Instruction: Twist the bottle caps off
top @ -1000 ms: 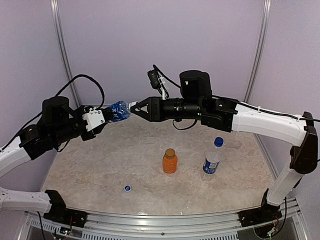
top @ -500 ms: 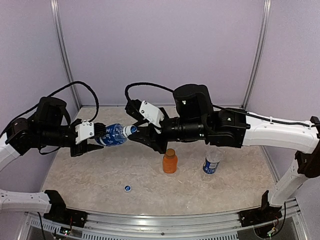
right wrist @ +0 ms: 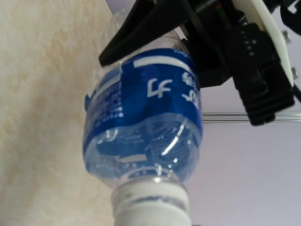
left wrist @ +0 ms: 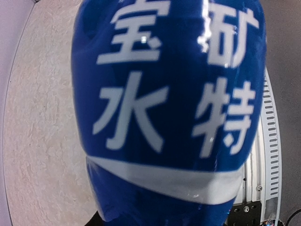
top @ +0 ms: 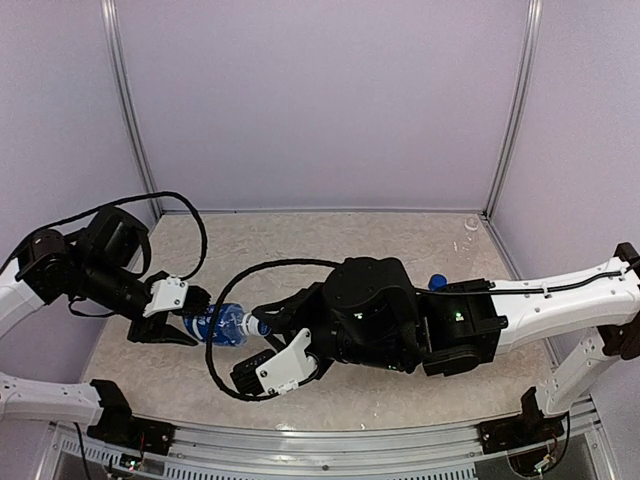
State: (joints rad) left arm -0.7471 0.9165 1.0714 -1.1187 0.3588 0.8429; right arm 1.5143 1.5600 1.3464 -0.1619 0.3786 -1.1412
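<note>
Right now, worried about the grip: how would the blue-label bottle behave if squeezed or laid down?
The bottle likely buckles when squeezed: its clear wall looks thin and creased. Its glossy label may slip in the left hand. Round, it would probably roll on the table.

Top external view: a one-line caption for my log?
Left gripper holds a blue-labelled bottle sideways over the table; right gripper grips its neck end.

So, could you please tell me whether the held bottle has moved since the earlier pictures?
Yes: the blue-labelled bottle has come away from the back wall toward the front rail.
</note>
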